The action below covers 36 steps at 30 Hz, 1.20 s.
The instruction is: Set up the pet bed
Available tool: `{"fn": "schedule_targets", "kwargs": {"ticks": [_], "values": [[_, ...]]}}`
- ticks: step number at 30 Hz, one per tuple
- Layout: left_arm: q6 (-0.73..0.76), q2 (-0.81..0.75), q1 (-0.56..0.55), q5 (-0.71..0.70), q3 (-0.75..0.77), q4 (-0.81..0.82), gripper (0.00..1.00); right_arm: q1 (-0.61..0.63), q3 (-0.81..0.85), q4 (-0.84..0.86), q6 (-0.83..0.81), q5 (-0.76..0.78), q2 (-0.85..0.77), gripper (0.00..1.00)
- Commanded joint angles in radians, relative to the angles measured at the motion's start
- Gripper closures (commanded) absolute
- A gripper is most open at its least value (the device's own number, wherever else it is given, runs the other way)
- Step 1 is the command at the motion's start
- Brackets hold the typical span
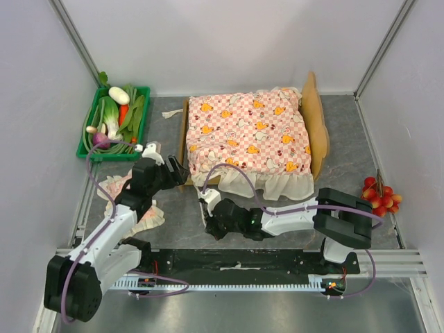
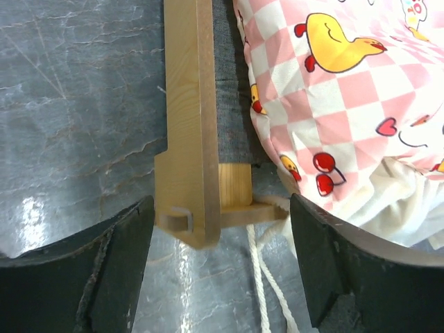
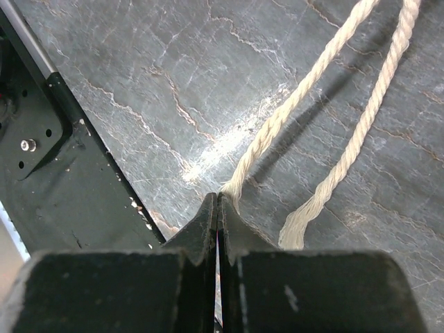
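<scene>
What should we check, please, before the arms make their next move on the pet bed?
1. Mattress lies on the pet bed: ok.
2. Left gripper is open and straddles the bed's wooden corner: ok.
3. Right gripper is shut, with one strand of the cord at its tips: ok.
4. The grip on that strand is firm: cannot tell.
5. Pillow is on the bed: not ok. It lies on the table, off the bed.
6. Vegetable basket stands apart from the bed: ok.
</scene>
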Motion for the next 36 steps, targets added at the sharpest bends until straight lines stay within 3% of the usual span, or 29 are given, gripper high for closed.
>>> {"fn": "schedule_targets", "kwargs": {"ticks": [1, 5, 8, 10, 18, 22, 29, 36], "values": [[-0.022, -0.14, 0.005, -0.048, 0.058, -0.137, 0.16, -0.01, -0.006, 0.033, 0.025, -0.037, -0.042, 1.0], [-0.132, -0.295, 0.003, 0.07, -0.004, -0.196, 0.18, -0.016, -0.02, 0.048, 0.028, -0.046, -0.066, 1.0], [-0.25, -0.405, -0.013, 0.165, -0.147, -0.159, 0.28, -0.016, -0.037, 0.058, 0.026, -0.046, -0.089, 1.0], [-0.298, -0.433, -0.047, 0.191, -0.239, -0.119, 0.29, -0.016, -0.048, 0.062, 0.025, -0.046, -0.1, 1.0], [-0.41, -0.341, -0.168, 0.212, -0.342, 0.02, 0.29, -0.018, -0.075, 0.113, 0.037, -0.045, -0.103, 1.0], [-0.523, -0.399, -0.182, 0.235, -0.419, 0.089, 0.3, -0.016, -0.084, 0.131, 0.037, -0.042, -0.097, 1.0], [-0.555, -0.381, -0.221, 0.231, -0.439, 0.098, 0.3, -0.018, -0.104, 0.197, 0.049, -0.022, -0.089, 1.0], [-0.606, -0.346, -0.268, 0.213, -0.463, 0.169, 0.38, -0.021, -0.135, 0.226, 0.057, 0.016, -0.114, 1.0]]}}
